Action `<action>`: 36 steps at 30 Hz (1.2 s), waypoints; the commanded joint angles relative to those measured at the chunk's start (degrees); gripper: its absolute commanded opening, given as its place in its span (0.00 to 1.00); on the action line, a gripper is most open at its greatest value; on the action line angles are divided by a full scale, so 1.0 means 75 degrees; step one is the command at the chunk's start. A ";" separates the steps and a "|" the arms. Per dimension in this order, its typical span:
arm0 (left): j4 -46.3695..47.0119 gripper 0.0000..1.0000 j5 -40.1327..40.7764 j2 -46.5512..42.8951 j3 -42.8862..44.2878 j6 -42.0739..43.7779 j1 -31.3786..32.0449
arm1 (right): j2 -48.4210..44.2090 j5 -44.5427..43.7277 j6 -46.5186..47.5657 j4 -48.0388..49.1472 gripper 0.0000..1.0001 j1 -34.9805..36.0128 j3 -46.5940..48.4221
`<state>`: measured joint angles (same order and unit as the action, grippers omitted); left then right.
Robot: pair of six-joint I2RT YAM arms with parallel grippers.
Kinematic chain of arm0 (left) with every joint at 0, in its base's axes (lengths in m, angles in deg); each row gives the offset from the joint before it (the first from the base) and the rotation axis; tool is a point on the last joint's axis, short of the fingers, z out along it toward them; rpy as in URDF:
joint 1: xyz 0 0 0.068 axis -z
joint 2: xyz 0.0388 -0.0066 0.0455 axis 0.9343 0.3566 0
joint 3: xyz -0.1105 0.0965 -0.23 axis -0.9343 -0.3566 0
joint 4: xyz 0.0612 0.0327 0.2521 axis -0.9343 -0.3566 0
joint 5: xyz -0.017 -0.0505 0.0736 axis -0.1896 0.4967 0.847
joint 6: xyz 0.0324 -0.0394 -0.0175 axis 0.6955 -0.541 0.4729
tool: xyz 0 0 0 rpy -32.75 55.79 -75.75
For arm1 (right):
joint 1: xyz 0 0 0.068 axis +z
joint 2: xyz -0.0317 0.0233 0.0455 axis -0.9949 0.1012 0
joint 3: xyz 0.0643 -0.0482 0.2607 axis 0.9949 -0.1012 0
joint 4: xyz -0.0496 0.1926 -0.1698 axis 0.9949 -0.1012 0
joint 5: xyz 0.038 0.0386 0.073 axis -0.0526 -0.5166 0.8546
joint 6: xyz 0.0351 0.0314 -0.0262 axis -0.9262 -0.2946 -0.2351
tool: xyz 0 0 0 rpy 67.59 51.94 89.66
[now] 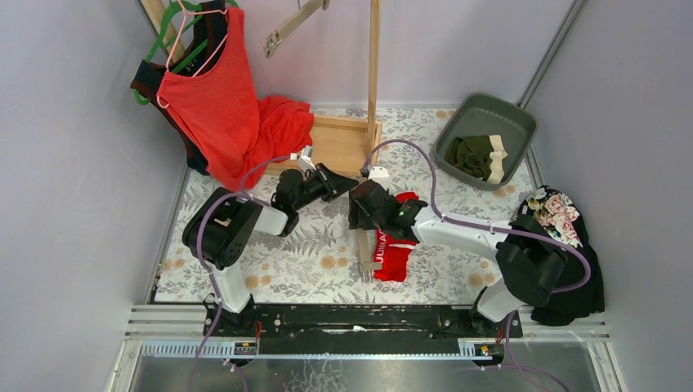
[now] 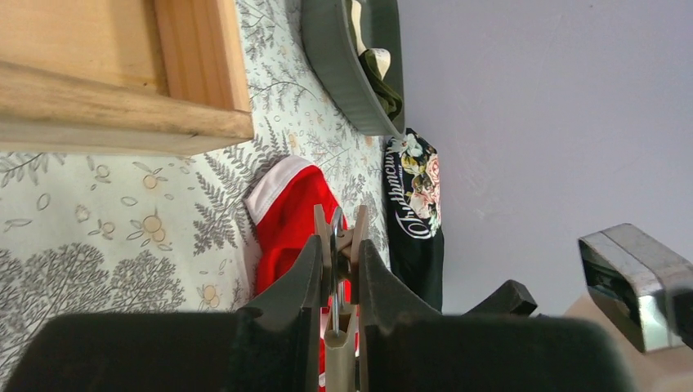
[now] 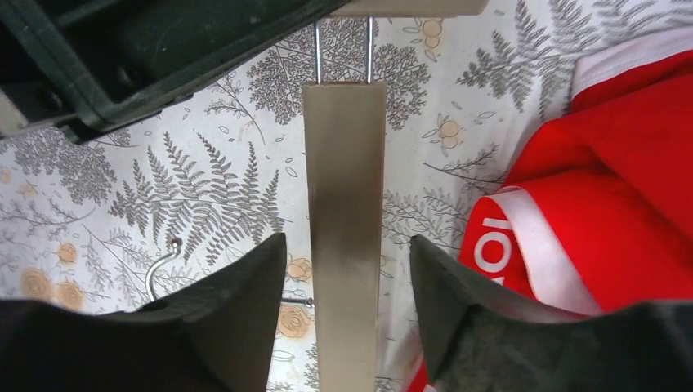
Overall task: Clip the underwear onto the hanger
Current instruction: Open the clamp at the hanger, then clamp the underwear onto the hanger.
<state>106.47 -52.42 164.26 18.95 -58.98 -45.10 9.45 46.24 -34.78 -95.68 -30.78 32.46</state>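
Hanger: wooden bar (image 3: 343,147) is held up over the patterned table (image 1: 310,269), between the arms, its metal hook on the left side.
Red briefs (image 1: 399,249): crumpled on the table just right of the bar, lettered waistband showing; contact with the bar cannot be told.
Right gripper (image 3: 347,245): fingers spread, straddling the bar with a gap on each side.
Left gripper (image 2: 337,245): pressed together, pinching the clip (image 2: 357,224) at the bar's far end.
Floral cloth (image 1: 556,214): black, heaped at the right edge of the table.
Green briefs (image 1: 474,155): bundled inside the grey tub (image 1: 490,110), far right, well apart from the hanger.
Tank top (image 1: 208,98): red, hung far left beside the wooden rack (image 1: 343,139).
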 commanded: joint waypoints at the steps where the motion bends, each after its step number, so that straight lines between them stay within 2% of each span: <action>1: 0.0319 0.00 -0.0421 0.0134 0.0378 0.0159 -0.0084 | -0.0975 -0.0915 0.0423 -0.0200 0.70 0.0085 0.0364; 5: 0.0586 0.00 -0.0949 0.0370 0.0476 0.0136 -0.0342 | -0.2021 -0.1792 0.1048 -0.0813 0.81 -0.0024 0.0450; 8: 0.0916 0.00 -0.1395 0.0581 0.0485 0.0144 -0.0520 | -0.2534 -0.1828 0.1294 -0.1630 0.81 -0.0491 0.0743; 12: 0.1571 0.00 -0.1963 0.0926 0.0485 0.0069 -0.0699 | -0.2501 -0.1531 0.1382 -0.2898 0.80 -0.1310 0.0973; 18: 0.2382 0.00 -0.2467 0.1220 0.0641 -0.0255 -0.0764 | -0.2220 -0.0912 0.1529 -0.3422 0.80 -0.1658 0.0563; 25: 0.1993 0.00 -0.2749 0.1186 0.0897 -0.0102 -0.0798 | -0.2347 0.0208 0.2008 -0.3006 0.75 -0.1660 -0.0057; 29: 0.1846 0.00 -0.2852 0.1221 0.1084 -0.0073 -0.0809 | -0.2267 0.0785 0.2157 -0.2688 0.70 -0.1625 -0.0431; 32: 0.1811 0.00 -0.2912 0.1252 0.1165 -0.0073 -0.0811 | -0.2222 0.0844 0.2147 -0.2315 0.70 -0.1576 -0.0741; 36: 0.1746 0.00 -0.2965 0.1249 0.1208 -0.0062 -0.0830 | -0.2473 0.0969 0.2052 -0.1912 0.75 -0.1568 -0.1121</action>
<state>117.95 -72.85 173.28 26.53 -59.84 -50.85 -6.55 51.20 -19.86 -114.77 -42.94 25.77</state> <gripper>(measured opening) 0.110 0.721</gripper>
